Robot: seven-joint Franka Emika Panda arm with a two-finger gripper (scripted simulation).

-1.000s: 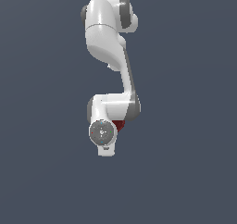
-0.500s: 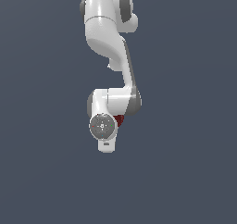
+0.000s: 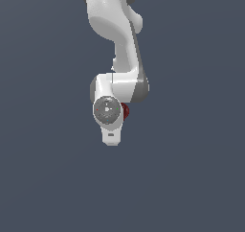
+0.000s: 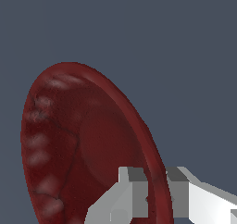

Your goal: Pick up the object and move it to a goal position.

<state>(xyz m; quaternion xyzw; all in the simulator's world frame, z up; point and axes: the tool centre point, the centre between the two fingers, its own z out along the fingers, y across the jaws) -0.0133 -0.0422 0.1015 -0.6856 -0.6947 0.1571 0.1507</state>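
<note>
Close against the wrist camera, the gripper (image 4: 155, 195) pinches the rim of the dark red object (image 4: 88, 149), one finger on each face of its thin edge. Judging by this, the grasp is made and carrying is in hand; next comes a steady move to the goal. At mid-frame in the exterior view, the object (image 3: 125, 111) peeks out just right of the wrist.

A bare simulated scene: flat slate-grey backdrop (image 3: 43, 178) all around the glossy white jointed robot arm (image 3: 115, 39), seemingly unfurnished.
</note>
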